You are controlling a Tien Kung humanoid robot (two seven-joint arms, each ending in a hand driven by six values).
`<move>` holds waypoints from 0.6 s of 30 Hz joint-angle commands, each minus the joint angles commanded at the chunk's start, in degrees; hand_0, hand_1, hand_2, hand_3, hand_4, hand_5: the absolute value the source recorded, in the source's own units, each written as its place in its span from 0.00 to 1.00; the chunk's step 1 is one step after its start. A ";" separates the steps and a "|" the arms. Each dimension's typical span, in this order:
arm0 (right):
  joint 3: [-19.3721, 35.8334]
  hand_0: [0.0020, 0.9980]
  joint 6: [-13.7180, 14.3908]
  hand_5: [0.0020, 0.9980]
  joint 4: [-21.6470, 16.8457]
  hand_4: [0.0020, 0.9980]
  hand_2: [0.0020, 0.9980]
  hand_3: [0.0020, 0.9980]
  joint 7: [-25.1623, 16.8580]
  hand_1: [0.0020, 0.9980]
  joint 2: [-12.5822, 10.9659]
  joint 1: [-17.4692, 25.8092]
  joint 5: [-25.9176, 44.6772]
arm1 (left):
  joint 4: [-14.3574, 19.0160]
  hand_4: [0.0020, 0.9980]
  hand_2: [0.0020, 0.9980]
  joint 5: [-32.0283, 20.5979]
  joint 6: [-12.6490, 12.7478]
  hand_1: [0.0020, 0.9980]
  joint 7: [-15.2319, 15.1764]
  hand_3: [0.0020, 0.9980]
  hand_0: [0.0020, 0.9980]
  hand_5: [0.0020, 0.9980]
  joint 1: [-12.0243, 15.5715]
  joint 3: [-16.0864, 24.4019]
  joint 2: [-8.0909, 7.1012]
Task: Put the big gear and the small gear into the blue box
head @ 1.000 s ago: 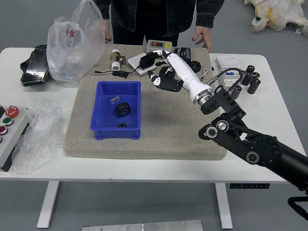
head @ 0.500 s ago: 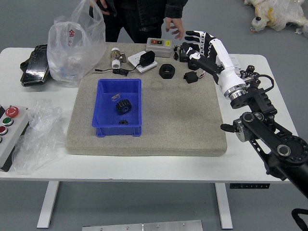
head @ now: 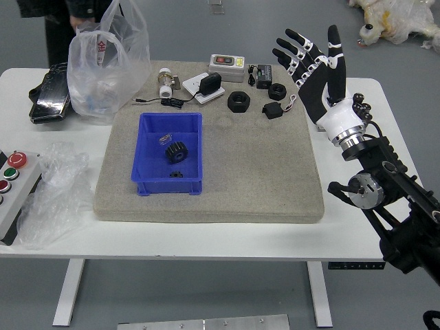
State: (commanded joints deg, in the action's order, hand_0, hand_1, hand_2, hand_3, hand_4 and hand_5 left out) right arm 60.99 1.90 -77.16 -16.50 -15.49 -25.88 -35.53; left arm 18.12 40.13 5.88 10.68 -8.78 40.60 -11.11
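My right hand (head: 317, 67) is raised over the table's far right part, fingers spread and holding nothing. Well to its left, the blue box (head: 139, 161) sits on the grey mat. Inside it lie the big black gear (head: 177, 152), against the right part of the floor, and the small black gear (head: 177, 174) near the front wall. A thin metal clip rests there too, behind the big gear. My left arm is out of view.
Behind the box are a bottle (head: 166, 82), a black adapter (head: 210, 83), a grey device (head: 227, 67) and black rings (head: 238, 102). Plastic bags (head: 113, 65) and a button panel (head: 15, 182) stand left. A person's hand touches the bag at the top left.
My right hand has moved right and away from the middle of the mat, its fingers now pointing up. The person has shifted left. The mat and box have moved slightly.
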 joint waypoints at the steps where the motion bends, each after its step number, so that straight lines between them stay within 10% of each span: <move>1: -0.11 0.90 0.06 1.00 0.17 1.00 0.62 0.78 0.30 0.63 0.01 -0.24 0.24 | 0.00 0.67 0.60 0.06 -0.03 0.63 0.04 0.69 0.65 0.36 -0.01 0.03 0.05; 2: -0.07 0.90 0.09 1.00 0.18 1.00 0.62 0.78 0.49 0.63 0.02 -0.34 0.36 | -0.01 0.67 0.60 0.09 -0.07 0.63 0.06 0.69 0.65 0.36 -0.03 0.02 0.08; 3: 0.06 0.95 0.10 1.00 0.06 1.00 0.84 0.86 0.62 0.84 0.00 -0.33 0.50 | -0.02 0.67 0.60 -0.02 -0.09 0.63 -0.01 0.69 0.65 0.36 -0.07 -0.08 0.11; 9: -1.50 0.94 -3.86 1.00 -1.16 1.00 0.95 0.95 0.49 0.91 -0.45 -0.79 7.48 | -0.01 0.67 0.60 -0.78 0.09 0.63 -0.19 0.69 0.65 0.36 0.03 -0.44 0.05; 18: -0.17 0.94 -5.59 1.00 -3.49 1.00 0.86 0.90 0.76 0.84 -1.18 0.71 14.53 | -0.13 0.67 0.60 -1.83 0.09 0.63 -0.82 0.69 0.65 0.36 -0.21 -1.34 0.21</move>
State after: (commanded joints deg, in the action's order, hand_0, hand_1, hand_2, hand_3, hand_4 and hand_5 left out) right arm 60.82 -3.69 -80.65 -15.74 -16.67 -25.17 -21.00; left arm 17.99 38.30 5.97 9.85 -8.99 39.26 -10.90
